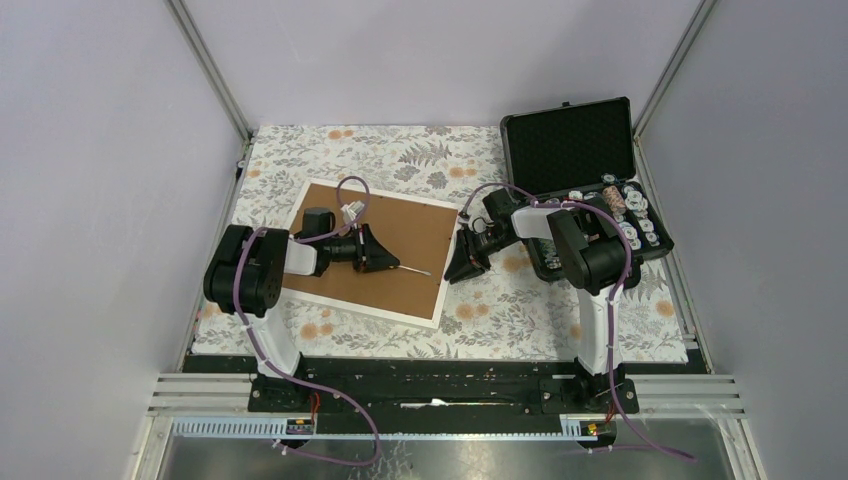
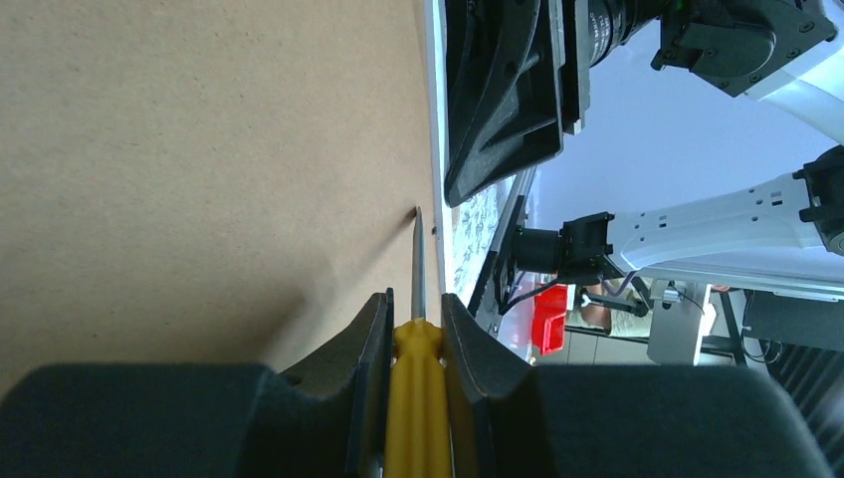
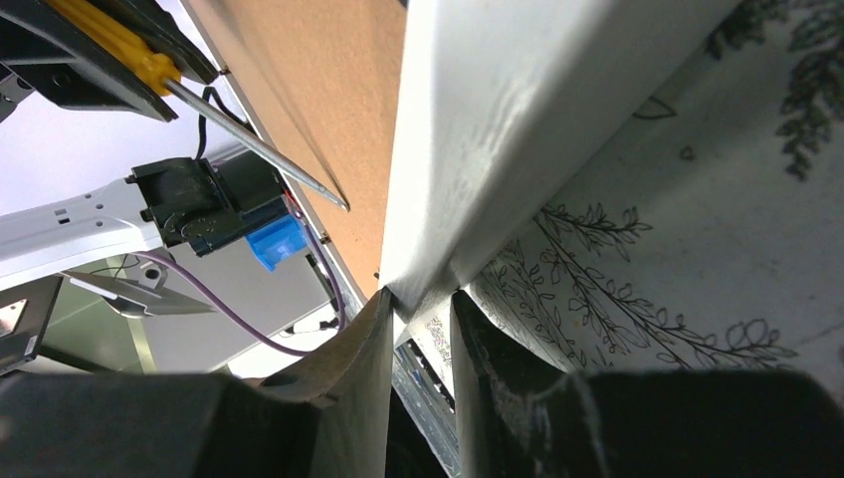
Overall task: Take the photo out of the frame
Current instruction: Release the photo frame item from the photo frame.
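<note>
I had the left gripper (image 2: 416, 304) clamped on a yellow screwdriver (image 2: 419, 363), tip over the frame (image 1: 422, 228) back; the right gripper (image 3: 423, 311) pinched that frame's white edge.

Even diffuse light, soft shadows; wrist views blurred up close, sheen on white frame (image 3: 478, 119)

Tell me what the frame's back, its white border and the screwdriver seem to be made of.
Back of the frame: matt brown, fine-grained, probably fibreboard. Its border: smooth white, slight sheen; painted wood or plastic, cannot tell. The screwdriver: glossy yellow handle, likely plastic; thin grey shiny shaft, metal.
</note>
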Available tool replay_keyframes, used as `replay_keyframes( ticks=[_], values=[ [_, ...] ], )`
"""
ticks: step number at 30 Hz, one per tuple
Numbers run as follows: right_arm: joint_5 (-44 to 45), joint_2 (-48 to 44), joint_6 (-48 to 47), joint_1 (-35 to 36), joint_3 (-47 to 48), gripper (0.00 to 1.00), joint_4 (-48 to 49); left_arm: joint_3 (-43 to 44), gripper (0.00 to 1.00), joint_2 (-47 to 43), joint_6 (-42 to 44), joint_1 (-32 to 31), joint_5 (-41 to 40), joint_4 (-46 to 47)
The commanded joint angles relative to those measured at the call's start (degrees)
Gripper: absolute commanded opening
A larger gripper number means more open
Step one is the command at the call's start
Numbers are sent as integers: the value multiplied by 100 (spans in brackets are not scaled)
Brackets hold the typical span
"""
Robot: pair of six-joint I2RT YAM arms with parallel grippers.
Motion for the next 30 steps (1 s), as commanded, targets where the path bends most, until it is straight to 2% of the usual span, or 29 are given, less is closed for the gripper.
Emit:
replay_keyframes(
  ticks=[1, 7, 17, 23, 30],
  values=[
    [954, 450, -168, 161, 29, 26, 71, -97, 0, 54, 125, -29, -194, 390],
    [947, 483, -169, 161, 42, 25, 58, -163, 0, -63, 664, -93, -66, -118],
    [958, 551, -157, 161, 50, 24, 59, -190, 0, -18, 658, -215, 88, -81],
    [975, 483, -196, 161, -1, 24, 56, -144, 0, -337, 1068, -216, 247, -764],
    [1006, 497, -348, 156, 2, 25, 63, -94, 0, -236, 934, -233, 315, -709]
  ],
)
